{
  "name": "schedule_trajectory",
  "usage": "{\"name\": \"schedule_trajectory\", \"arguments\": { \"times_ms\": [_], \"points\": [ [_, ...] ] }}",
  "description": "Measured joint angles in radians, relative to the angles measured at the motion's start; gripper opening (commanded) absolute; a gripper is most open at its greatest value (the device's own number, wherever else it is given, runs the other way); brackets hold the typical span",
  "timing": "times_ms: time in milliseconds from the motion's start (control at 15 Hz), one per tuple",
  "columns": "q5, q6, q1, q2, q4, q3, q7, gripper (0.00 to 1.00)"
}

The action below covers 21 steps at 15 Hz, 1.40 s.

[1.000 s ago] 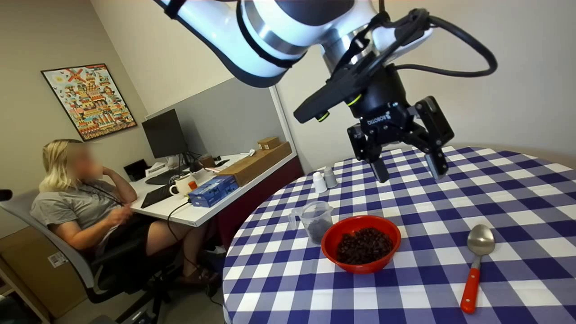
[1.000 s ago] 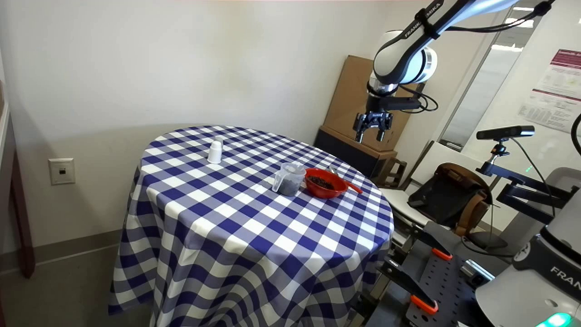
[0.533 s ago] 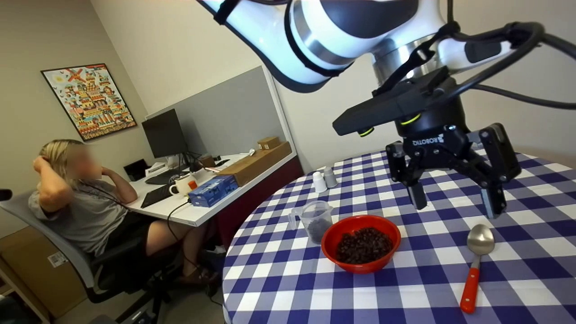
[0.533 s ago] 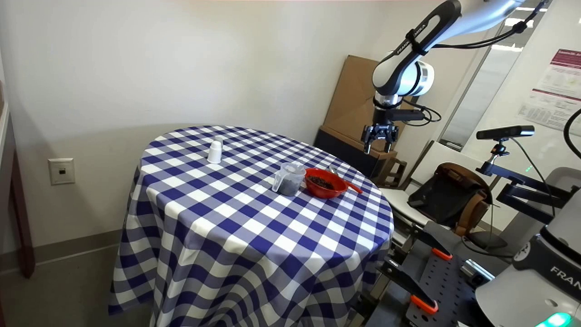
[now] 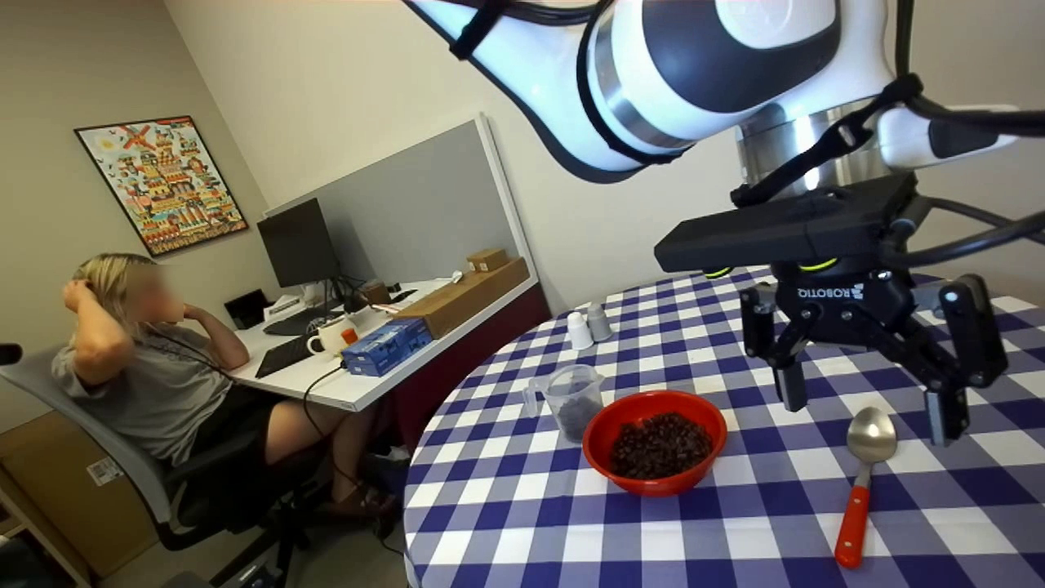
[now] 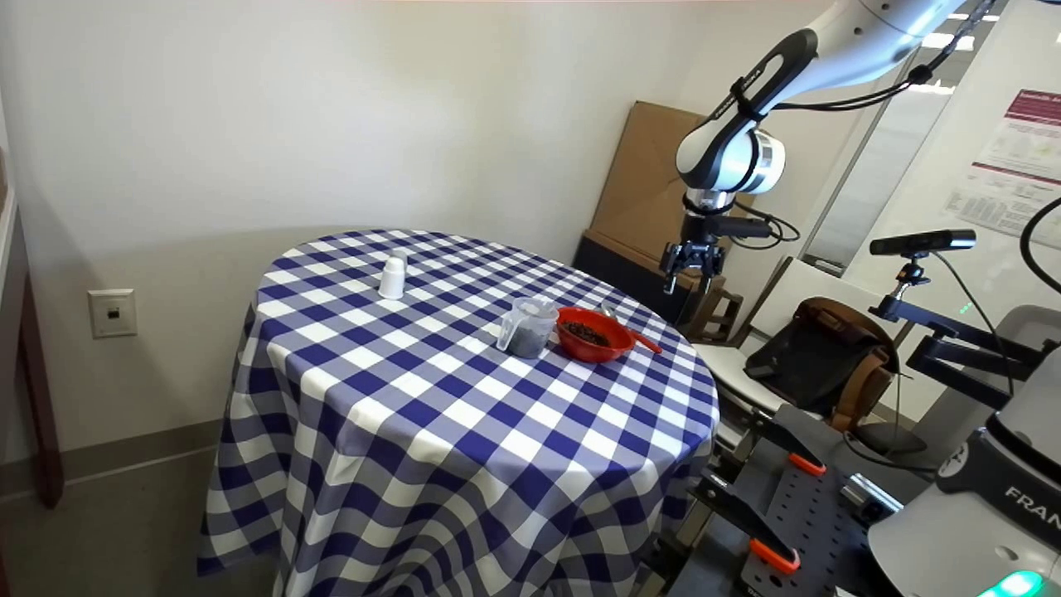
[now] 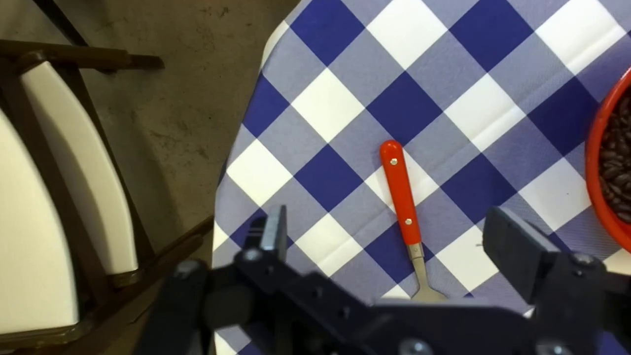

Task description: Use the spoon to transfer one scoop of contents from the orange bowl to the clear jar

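On the checked cloth [image 5: 963, 523]: spoon [image 5: 861, 490] lying free, gripper [image 5: 870, 412] spread above

Beside the orange bowl [image 5: 661, 487], apart from it, the spoon lies flat. Gripper hangs overhead, fingers wide apart, holding nothing; in the wrist view the red handle [image 7: 402, 192] runs between them.

Handling, by judgement: light, stiff, unlikely to break. Handle looks smooth, so perhaps slick. Slim and low, so fingertips will probably need to come nearly down to the cloth. Best hold: square across mid-handle, firm. Taken near the butt, the metal head [image 5: 872, 434] may droop or twist. Dark contents [image 5: 660, 447] look like loose beans; likely to roll off if the spoon tips.

Hard to see: most of the head is behind the gripper's body in the wrist view, which also cuts off the bowl. In an exterior view the bowl [image 6: 593, 354] masks the spoon's middle. Clear jar [image 5: 570, 387] is partly behind the bowl; cannot tell whether the two touch, nor what the dark matter low inside is.
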Motion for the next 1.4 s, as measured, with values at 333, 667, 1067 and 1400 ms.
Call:
{"name": "schedule_trajectory", "arguments": {
  "times_ms": [333,667,1067,1400],
  "points": [
    [0.043,0.006,-0.003,0.085,0.057,0.055,-0.041,1.0],
    [0.044,0.013,-0.004,0.182,0.116,0.072,-0.063,1.0],
    [0.043,0.013,-0.022,0.254,0.163,0.066,-0.089,1.0],
    [0.043,0.013,-0.037,0.291,0.178,0.066,-0.099,0.94]
  ]
}}
